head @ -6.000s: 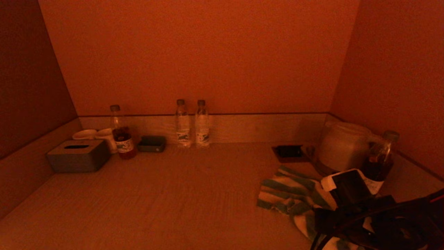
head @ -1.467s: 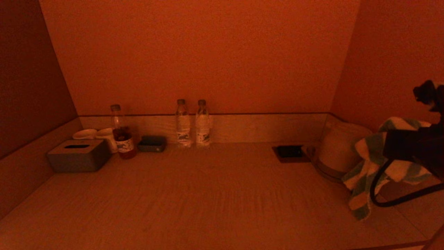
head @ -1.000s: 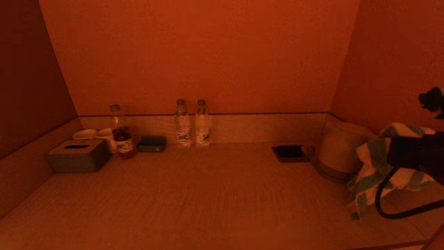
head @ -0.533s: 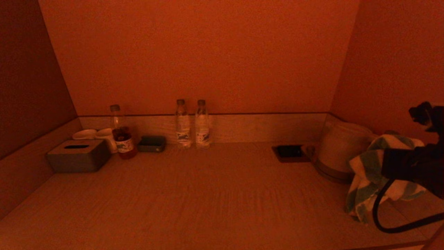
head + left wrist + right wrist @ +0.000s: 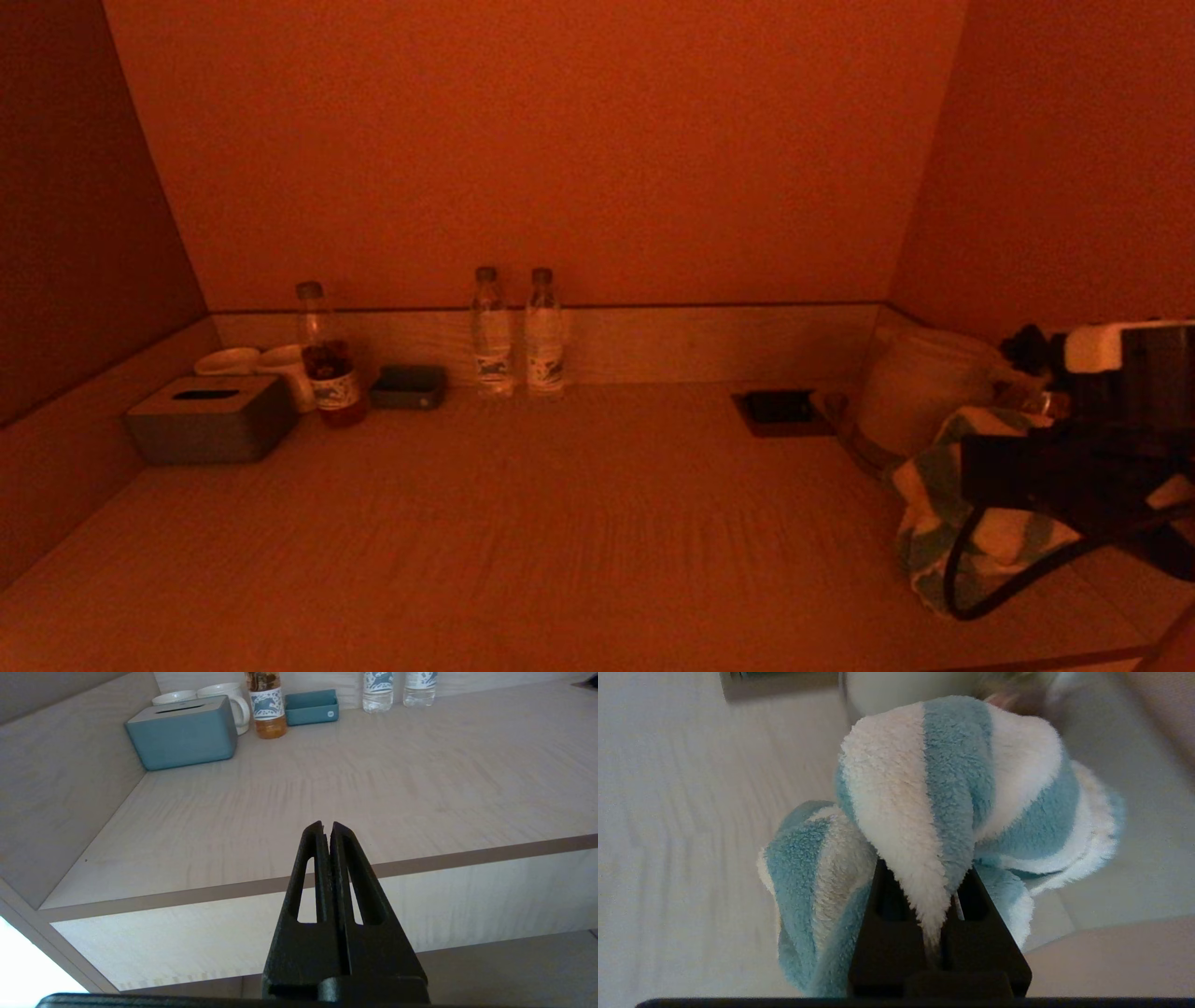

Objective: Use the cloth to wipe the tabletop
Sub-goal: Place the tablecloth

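Note:
My right gripper (image 5: 980, 467) is shut on a blue-and-white striped fluffy cloth (image 5: 934, 509) at the right side of the pale wooden tabletop (image 5: 560, 523), in front of the white kettle (image 5: 920, 387). In the right wrist view the cloth (image 5: 934, 788) is bunched over the gripper (image 5: 943, 891), pinched between the fingers, and drapes down to the tabletop (image 5: 691, 812). My left gripper (image 5: 326, 828) is shut and empty, held off the table's front edge (image 5: 420, 863); it does not show in the head view.
Along the back wall stand two water bottles (image 5: 516, 331), a tea bottle (image 5: 327, 359), a small blue tray (image 5: 409, 385), two white cups (image 5: 257, 364) and a tissue box (image 5: 210, 418). A small brown tray with a dark thing in it (image 5: 780, 411) sits left of the kettle. Walls close in left and right.
My right gripper took the cloth up from the table, and over the last second it has come down and leftward with it, so the cloth's hanging end now rests low by the tabletop.

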